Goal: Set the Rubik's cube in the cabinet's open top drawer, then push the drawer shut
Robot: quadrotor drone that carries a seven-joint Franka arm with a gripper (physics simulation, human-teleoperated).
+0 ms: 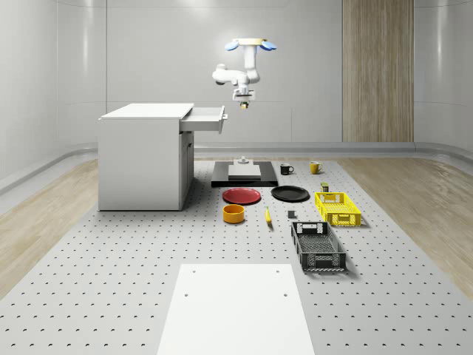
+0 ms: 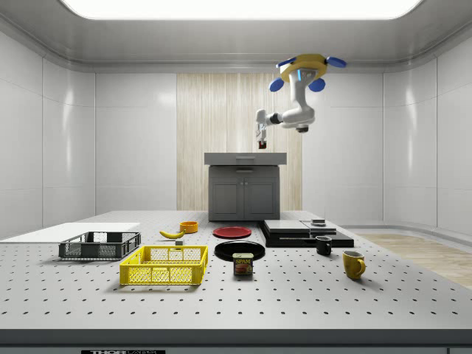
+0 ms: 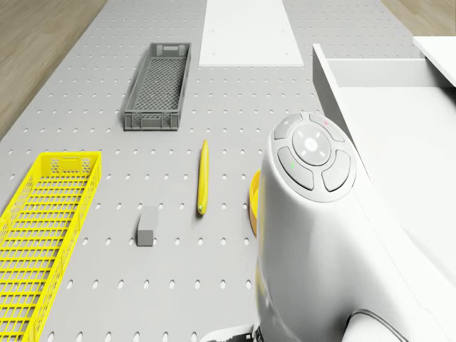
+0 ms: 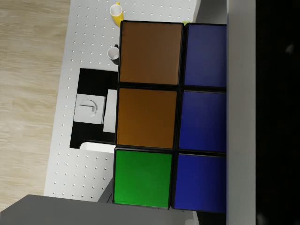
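Pressed close to the wrist camera, the cube (image 4: 159,112) shows brown, green and blue tiles; it sits pinched in the claw (image 1: 243,104), high in the air just off the front edge of the open drawer (image 1: 205,116). In the whole-scene view, nearest the viewer lies a white slab (image 1: 235,307), then a grey crate (image 1: 318,245) and a yellow crate (image 1: 337,208), an orange bowl (image 1: 234,214), a red plate (image 1: 242,196) and a black plate (image 1: 290,194), two mugs (image 1: 287,169), and at the left the cabinet (image 1: 144,157) on the worktop (image 1: 103,281). The drone (image 1: 251,45) hovers beyond and above the drawer's front, to the whole-scene view's right of the cabinet.

Step in hand, as judged: carrying the cube over the drawer. To do it well, the claw should travel toward the cabinet until the cube is squarely above the drawer's cavity, then lower before letting go, so the cube cannot strike the front panel or bounce out.

The side view and the whole-scene view set the cube's height against the cabinet top; the drone view alone looks into the pale drawer interior (image 3: 399,135) and shows a banana (image 3: 203,178) below.
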